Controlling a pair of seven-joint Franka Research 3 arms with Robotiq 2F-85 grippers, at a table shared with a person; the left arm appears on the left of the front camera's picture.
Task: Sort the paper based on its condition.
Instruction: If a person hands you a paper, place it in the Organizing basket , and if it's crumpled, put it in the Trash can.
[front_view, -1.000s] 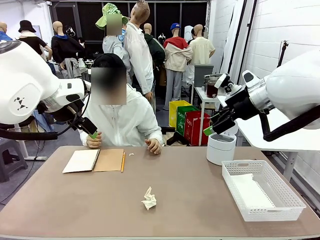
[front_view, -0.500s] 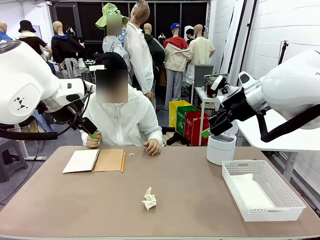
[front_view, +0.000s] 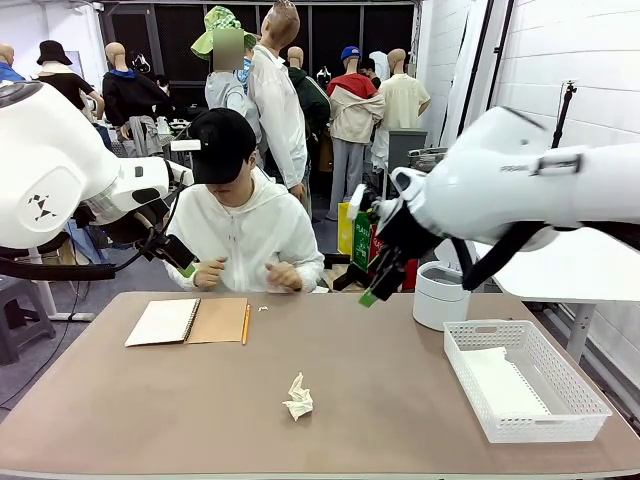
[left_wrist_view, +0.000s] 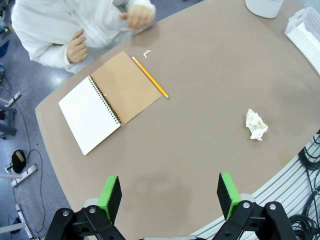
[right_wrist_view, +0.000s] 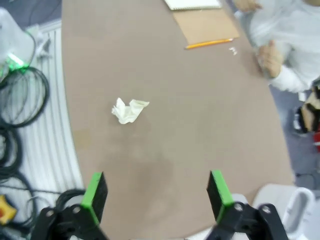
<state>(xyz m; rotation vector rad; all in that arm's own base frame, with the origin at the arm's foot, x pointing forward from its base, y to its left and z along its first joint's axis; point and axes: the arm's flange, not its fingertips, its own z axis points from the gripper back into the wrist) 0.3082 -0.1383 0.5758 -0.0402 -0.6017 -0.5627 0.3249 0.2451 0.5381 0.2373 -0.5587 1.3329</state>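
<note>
— Where's the paper (front_view: 297, 397)?
— Crumpled into a jagged cream wad on the smooth brown table (front_view: 400, 400), below and left of the right claw (front_view: 371, 292), whose green pads stand released.
— The left claw (left_wrist_view: 170, 194)?
— Likewise spread, high above the wad.

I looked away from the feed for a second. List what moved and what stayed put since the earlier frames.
The right gripper swung from above the white cylindrical bin toward the table's middle and lower, jaws open and empty. The person's hands moved closer together by the table edge. Unchanged: the left gripper, the crumpled white paper, the open spiral notebook, the yellow pencil, the white mesh basket.
</note>
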